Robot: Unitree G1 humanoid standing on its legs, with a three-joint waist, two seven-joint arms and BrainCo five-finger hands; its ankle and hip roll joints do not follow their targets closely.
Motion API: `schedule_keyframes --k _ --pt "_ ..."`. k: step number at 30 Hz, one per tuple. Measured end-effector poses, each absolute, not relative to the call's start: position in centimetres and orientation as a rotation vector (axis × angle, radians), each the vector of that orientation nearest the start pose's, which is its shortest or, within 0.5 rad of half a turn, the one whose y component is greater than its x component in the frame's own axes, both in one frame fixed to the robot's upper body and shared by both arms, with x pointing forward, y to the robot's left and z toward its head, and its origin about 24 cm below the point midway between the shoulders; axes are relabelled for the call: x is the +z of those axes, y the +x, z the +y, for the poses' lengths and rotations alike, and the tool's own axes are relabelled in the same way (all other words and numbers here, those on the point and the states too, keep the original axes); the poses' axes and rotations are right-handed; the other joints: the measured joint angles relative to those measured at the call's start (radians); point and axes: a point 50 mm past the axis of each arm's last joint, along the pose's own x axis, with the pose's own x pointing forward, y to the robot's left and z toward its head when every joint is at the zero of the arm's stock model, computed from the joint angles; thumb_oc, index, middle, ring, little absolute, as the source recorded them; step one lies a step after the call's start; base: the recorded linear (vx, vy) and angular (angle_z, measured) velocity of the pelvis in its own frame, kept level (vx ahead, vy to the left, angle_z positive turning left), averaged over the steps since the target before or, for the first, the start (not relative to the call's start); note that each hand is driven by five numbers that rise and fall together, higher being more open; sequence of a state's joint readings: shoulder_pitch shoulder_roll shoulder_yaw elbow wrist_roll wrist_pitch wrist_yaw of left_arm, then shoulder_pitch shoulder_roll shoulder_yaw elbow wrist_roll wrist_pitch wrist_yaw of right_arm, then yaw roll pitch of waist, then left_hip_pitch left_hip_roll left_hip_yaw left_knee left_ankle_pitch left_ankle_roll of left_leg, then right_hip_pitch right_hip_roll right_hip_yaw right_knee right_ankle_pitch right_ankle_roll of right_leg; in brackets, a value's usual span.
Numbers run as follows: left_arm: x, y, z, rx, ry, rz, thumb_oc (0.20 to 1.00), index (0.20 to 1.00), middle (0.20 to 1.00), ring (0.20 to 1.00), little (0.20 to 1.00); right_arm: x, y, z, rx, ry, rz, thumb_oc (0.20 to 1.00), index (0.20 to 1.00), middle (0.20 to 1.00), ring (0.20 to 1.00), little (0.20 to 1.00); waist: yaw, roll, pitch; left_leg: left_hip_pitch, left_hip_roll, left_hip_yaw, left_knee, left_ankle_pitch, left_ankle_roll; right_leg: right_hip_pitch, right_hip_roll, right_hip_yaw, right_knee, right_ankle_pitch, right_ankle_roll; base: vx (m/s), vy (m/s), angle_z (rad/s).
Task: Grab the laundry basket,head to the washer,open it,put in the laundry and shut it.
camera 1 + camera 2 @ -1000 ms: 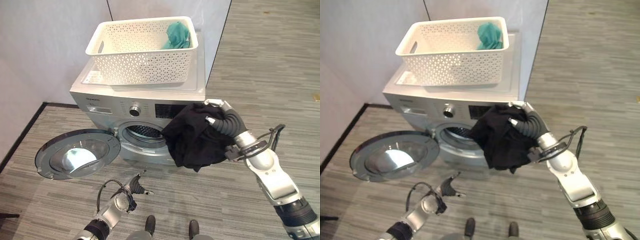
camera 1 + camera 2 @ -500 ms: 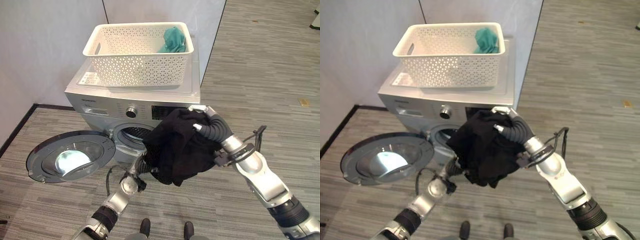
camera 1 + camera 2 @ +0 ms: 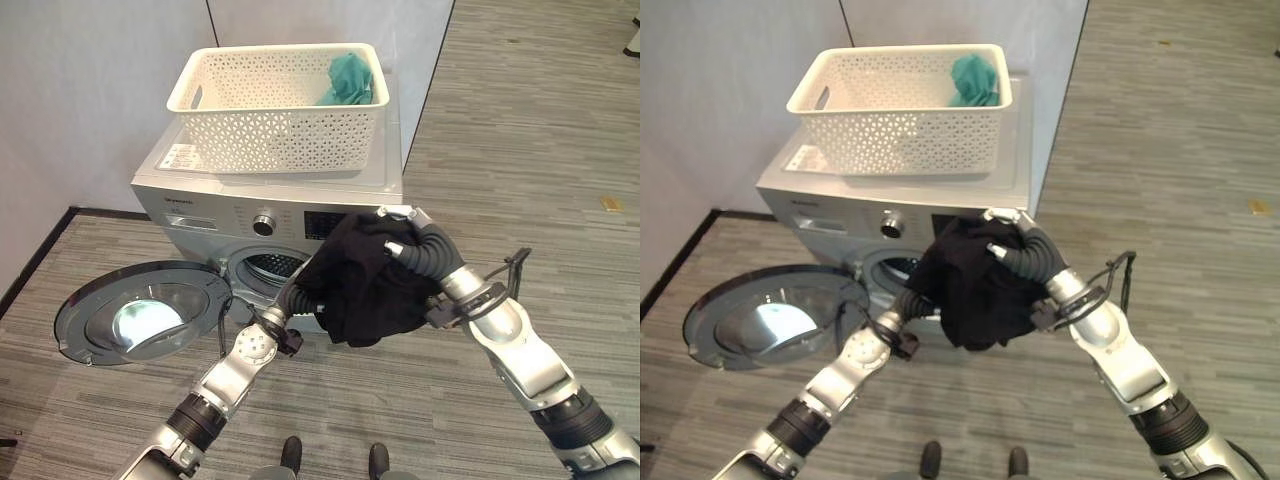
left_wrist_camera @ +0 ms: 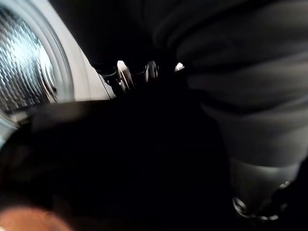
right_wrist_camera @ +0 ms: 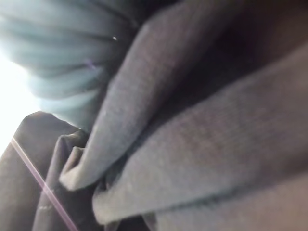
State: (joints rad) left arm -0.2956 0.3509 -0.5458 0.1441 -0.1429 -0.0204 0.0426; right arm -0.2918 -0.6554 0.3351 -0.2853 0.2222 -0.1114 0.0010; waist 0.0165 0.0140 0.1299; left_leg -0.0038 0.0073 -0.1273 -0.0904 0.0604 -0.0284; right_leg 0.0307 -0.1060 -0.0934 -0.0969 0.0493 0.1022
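Your right hand (image 3: 405,240) grips the black garment (image 3: 360,285) just before the washer's drum opening (image 3: 272,266) — left hand (image 3: 290,300) beneath it, fingers hidden, spread wide open.

- My right arm (image 3: 522,352), coming into the head view from 4 o'clock, is clad in smooth silver-grey shells, rounded and bulging at the forearm.
- Near its 5 o'clock end I see a black ribbed collar (image 3: 576,421) ringing the arm.
- The right hand (image 3: 415,245) wears a dark ribbed cover over back and wrist, like a bellows; its fingers (image 3: 396,212) are silver.
- My left arm (image 3: 232,372), from 7 o'clock, has matching silver-grey plating, a round disc at the wrist joint and a black ribbed band lower down.
- The left hand (image 3: 288,300) has the same dark ribbed cover.
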Motion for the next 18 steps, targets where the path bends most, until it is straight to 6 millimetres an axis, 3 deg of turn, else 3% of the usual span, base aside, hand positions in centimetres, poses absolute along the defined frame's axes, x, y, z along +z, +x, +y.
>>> schedule_keyframes --k 6,12,18 --pt "4.4 27.2 8.3 -0.594 0.327 -0.004 1.0 1.0 1.0 1.0 1.0 16.9 26.5 -13.8 0.478 -0.412 -0.51 0.2 0.2 0.2 0.2 0.2 0.0 0.014 -0.001 0.001 0.0 -0.001 0.0 0.0 0.0 0.002 0.0 0.0 0.0 0.0 0.0 0.0 0.0 0.0" --pt "3.0 25.2 10.5 -0.676 0.4 0.065 1.0 1.0 1.0 1.0 1.0 16.8 26.7 -14.0 0.469 -0.416 -0.501 0.2 0.2 0.2 0.2 0.2 0.002 0.046 -0.005 0.003 0.002 -0.001 0.0 0.0 0.0 0.003 0.0 -0.001 0.0 0.0 0.0 0.0 0.0 0.0" --pt "0.8 23.1 12.1 -0.694 0.435 0.154 1.0 1.0 1.0 1.0 1.0 17.0 26.8 -14.5 0.461 -0.423 -0.501 0.2 0.2 0.2 0.2 0.2 0.012 0.048 -0.005 0.004 0.002 0.0 0.0 0.0 0.0 0.004 0.0 0.0 0.0 0.0 0.0 0.0 0.0 0.0"
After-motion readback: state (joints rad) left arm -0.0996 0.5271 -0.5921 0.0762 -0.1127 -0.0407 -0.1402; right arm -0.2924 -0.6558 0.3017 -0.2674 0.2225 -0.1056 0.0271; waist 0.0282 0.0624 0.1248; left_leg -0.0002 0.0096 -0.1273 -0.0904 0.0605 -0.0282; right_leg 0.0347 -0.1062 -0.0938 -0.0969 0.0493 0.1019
